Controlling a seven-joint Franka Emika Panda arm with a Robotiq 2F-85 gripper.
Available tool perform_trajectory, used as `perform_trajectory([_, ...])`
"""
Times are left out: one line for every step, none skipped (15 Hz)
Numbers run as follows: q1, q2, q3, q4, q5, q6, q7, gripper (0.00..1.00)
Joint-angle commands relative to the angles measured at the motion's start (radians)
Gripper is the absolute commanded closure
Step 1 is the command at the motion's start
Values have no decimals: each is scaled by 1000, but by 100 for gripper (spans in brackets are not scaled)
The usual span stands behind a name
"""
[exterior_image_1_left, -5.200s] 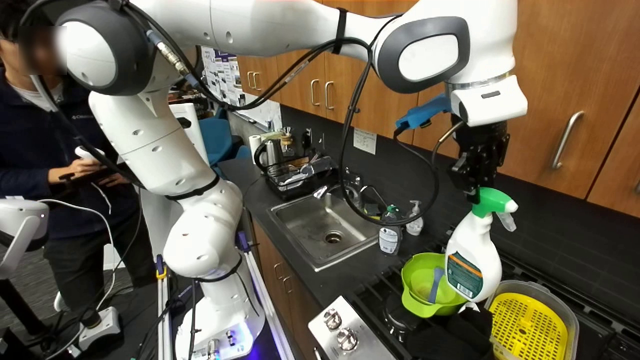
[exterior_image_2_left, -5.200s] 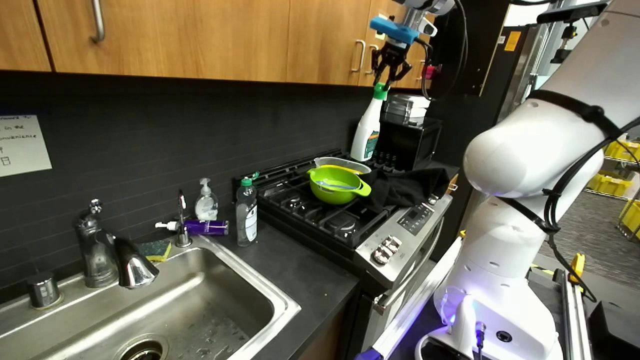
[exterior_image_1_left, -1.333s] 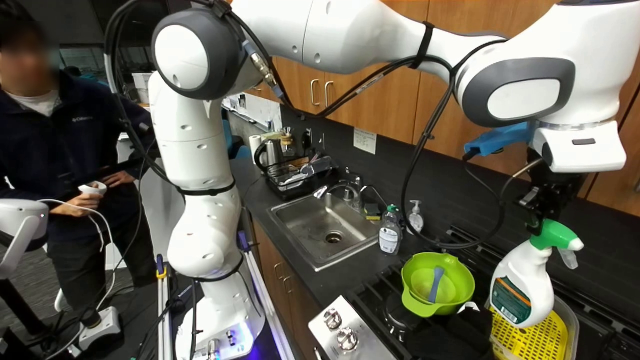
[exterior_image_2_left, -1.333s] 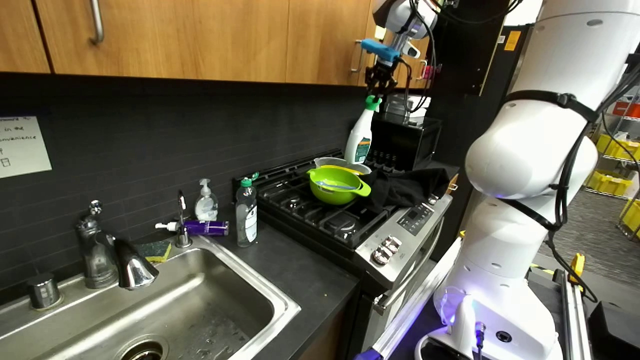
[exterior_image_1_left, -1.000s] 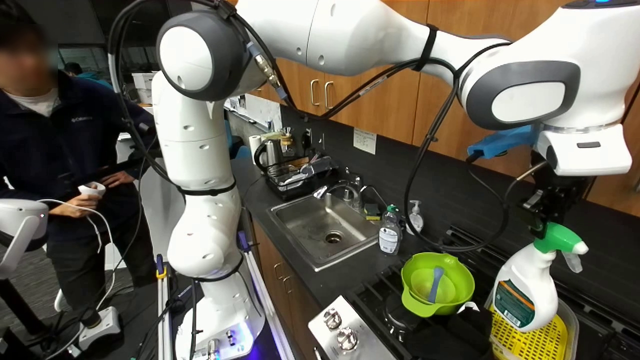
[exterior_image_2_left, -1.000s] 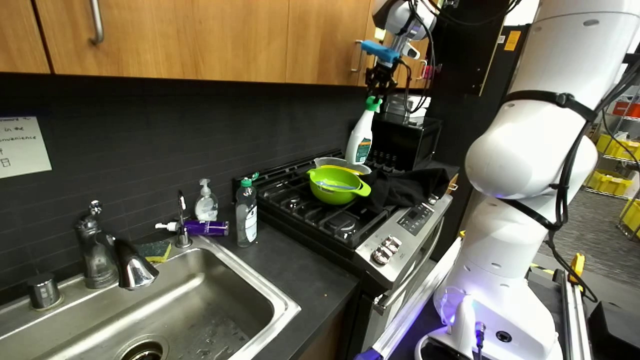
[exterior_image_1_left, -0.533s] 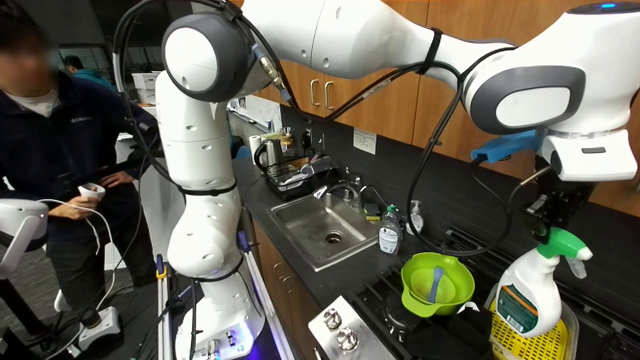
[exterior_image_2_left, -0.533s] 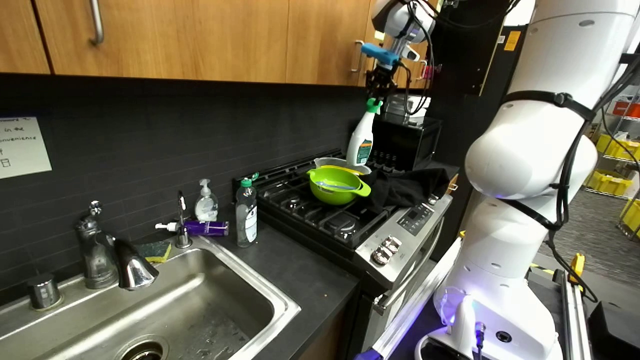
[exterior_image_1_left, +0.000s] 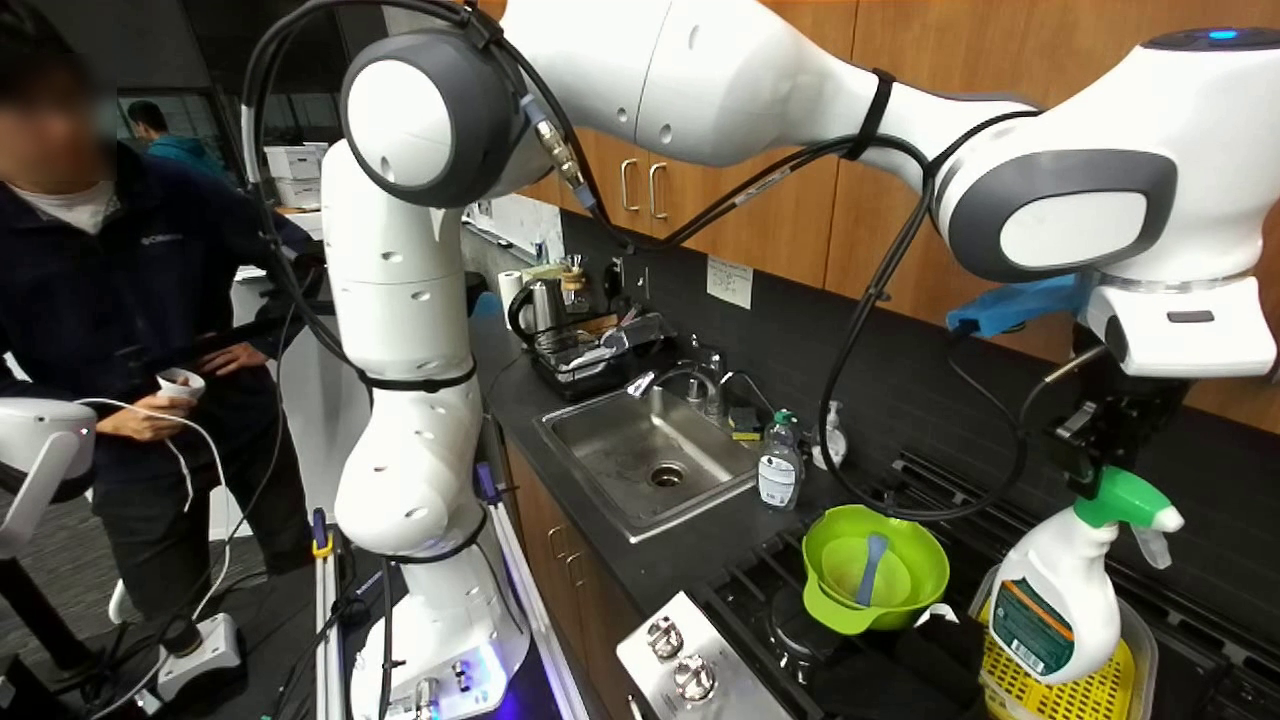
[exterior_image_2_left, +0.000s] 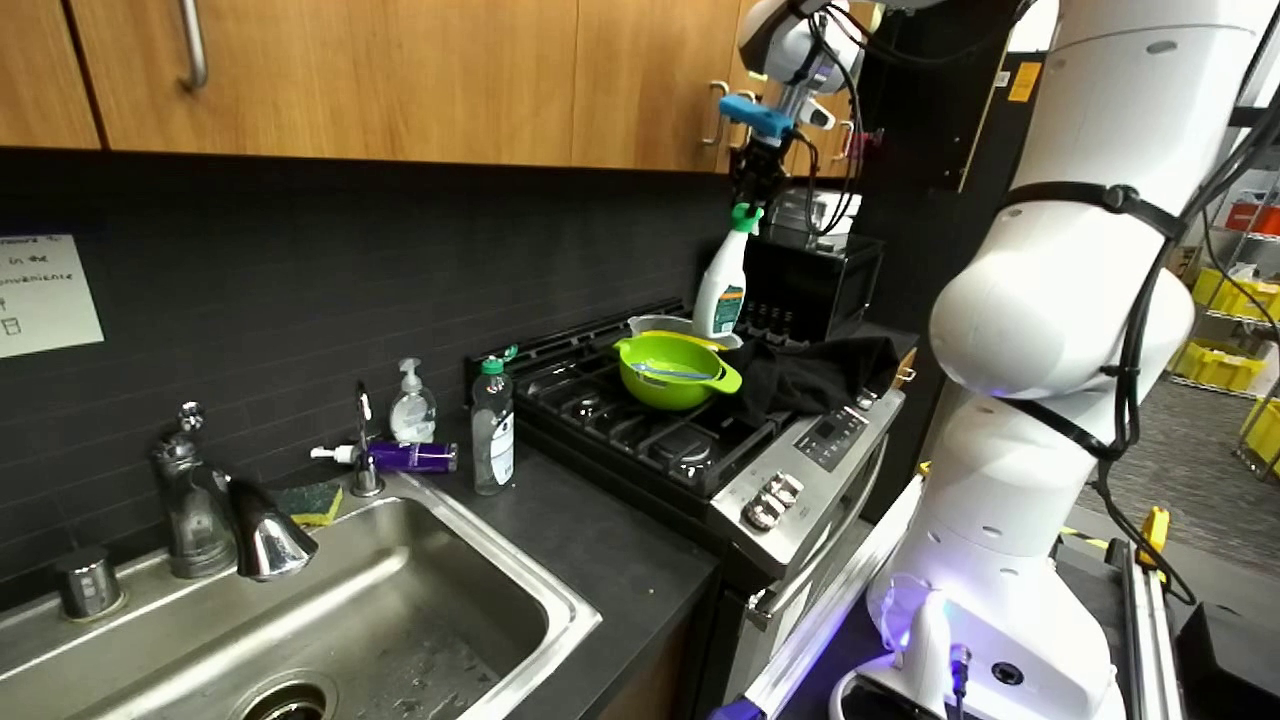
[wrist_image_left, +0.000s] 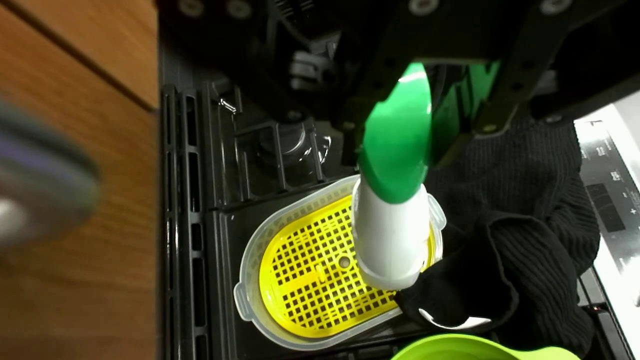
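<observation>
Soap bottle (exterior_image_1_left: 780, 470): upright on the surface (exterior_image_1_left: 690, 550), between sink (exterior_image_1_left: 625, 440) and stove (exterior_image_1_left: 740, 695).
Bowl (exterior_image_1_left: 922, 560): green, on stove, with blue utensil (exterior_image_1_left: 871, 570).
Cloth (exterior_image_1_left: 900, 670): black, heaped toward the stove's front edge.
Tub (wrist_image_left: 251, 270): clear, near stove's back edge, with yellow strainer (wrist_image_left: 300, 283) inside.
Spray bottle (exterior_image_1_left: 1065, 585): held tilted over the tub.
Fingers (exterior_image_1_left: 1080, 462): about half open, gripping the spray bottle's green head.

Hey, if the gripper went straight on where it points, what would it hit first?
The gripper points down, holding the bottle, whose base would probably meet the yellow strainer first, or perhaps the tub's rim; depth is unclear.
</observation>
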Motion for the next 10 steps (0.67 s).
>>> perform_trajectory([9,13,-16,32,29,-6,1,86])
perform_trajectory([8,14,-16,31,31,-6,1,86])
perform_trajectory([8,15,-17,29,33,-6,0,86])
perform_trajectory([8,16,-17,27,37,-6,-1,86])
perform_trajectory([8,18,-17,26,40,-6,-1,86])
perform_trajectory([8,20,-18,25,43,-5,-1,86])
perform_trajectory([8,22,-18,24,48,-5,-1,86])
perform_trajectory([8,23,-18,23,51,-4,-1,86])
perform_trajectory([8,25,-18,23,53,-4,-1,86])
perform_trajectory([9,27,-18,24,55,-4,-2,86])
